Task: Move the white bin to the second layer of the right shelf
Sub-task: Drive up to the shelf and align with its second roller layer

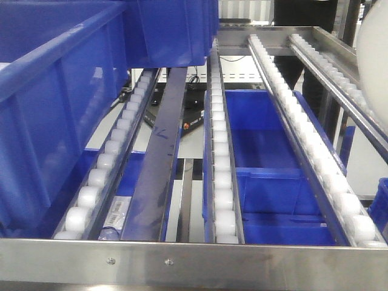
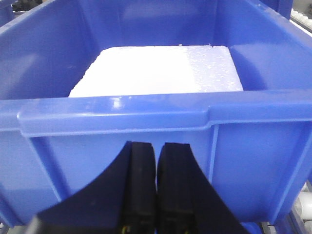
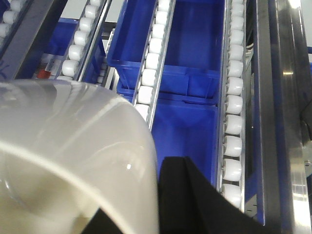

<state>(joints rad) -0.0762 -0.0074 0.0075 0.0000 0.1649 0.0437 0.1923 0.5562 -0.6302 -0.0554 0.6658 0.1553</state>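
The sloping steel rack level with rows of small white rollers [image 1: 221, 176] lies below. The smooth cream-white plastic tub [image 3: 68, 156] hangs over it, held by the right gripper [image 3: 187, 195]. It could slip or roll away. The left gripper [image 2: 156, 185] is closed, empty.

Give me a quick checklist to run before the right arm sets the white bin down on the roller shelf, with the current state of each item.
1. Right gripper holds the white bin: cannot tell; a dark finger sits at the bin's wall, the grip itself is hidden.
2. Bin over the shelf: ok; it hangs above the roller rows.
3. Right roller lane free: ok; its rollers are bare, with blue crates only on the level below.
4. Left lane: not ok; a blue crate occupies it.
5. Left gripper out of the way: ok; shut, in front of that crate's wall.
6. Bin upright: cannot tell.
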